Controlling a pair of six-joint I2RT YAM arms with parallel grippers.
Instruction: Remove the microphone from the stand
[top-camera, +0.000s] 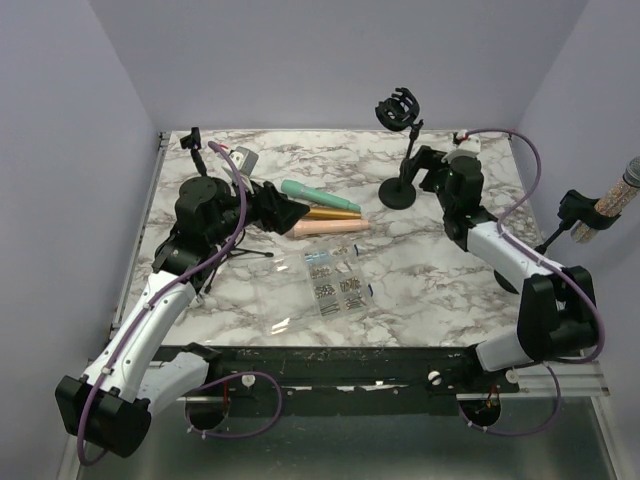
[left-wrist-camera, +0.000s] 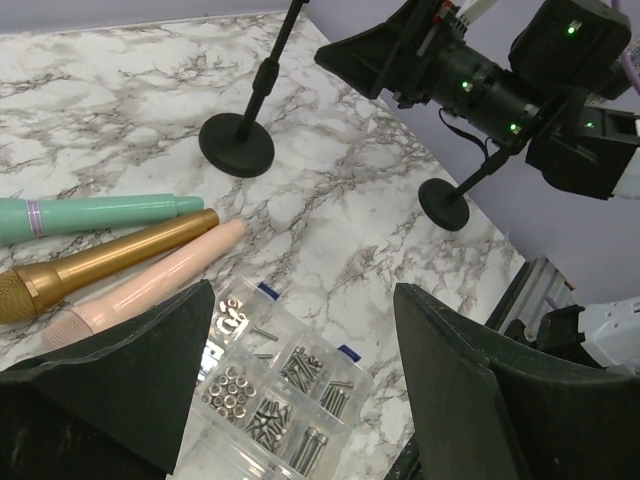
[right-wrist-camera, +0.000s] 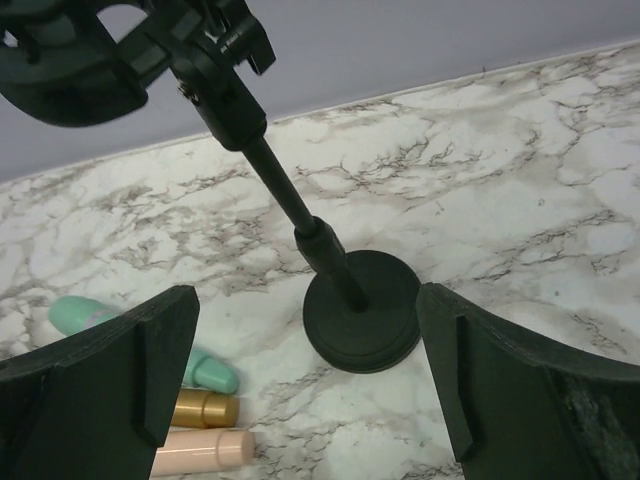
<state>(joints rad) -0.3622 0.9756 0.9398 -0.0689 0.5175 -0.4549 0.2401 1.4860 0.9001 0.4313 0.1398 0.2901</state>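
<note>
Field notes, table seen from above: the tabletop stand (top-camera: 400, 190) in front of the right gripper (top-camera: 425, 172) carries an empty clip (top-camera: 397, 108). Three loose microphones (top-camera: 328, 212), teal, gold and pink, lie flat side by side at mid-table.

The only mounted one we see is the glitter-headed microphone (top-camera: 610, 205) at the far right edge. It sits tilted in the holder of a second stand (top-camera: 572, 205), beyond the right arm's elbow. We judge its removal not yet begun.

Right gripper: fingers wide apart, nothing between them, pointed at the tabletop stand's stem and base without touching. Left gripper (left-wrist-camera: 300, 330): fingers apart too and empty, hovering over the screw box (left-wrist-camera: 280, 385), near the loose microphones.

Next move, as we read it: the right arm needs to rise to the clip on top of the empty stand. It should close its fingers there. We think the light stand could tip, and the left arm is well apart from it
</note>
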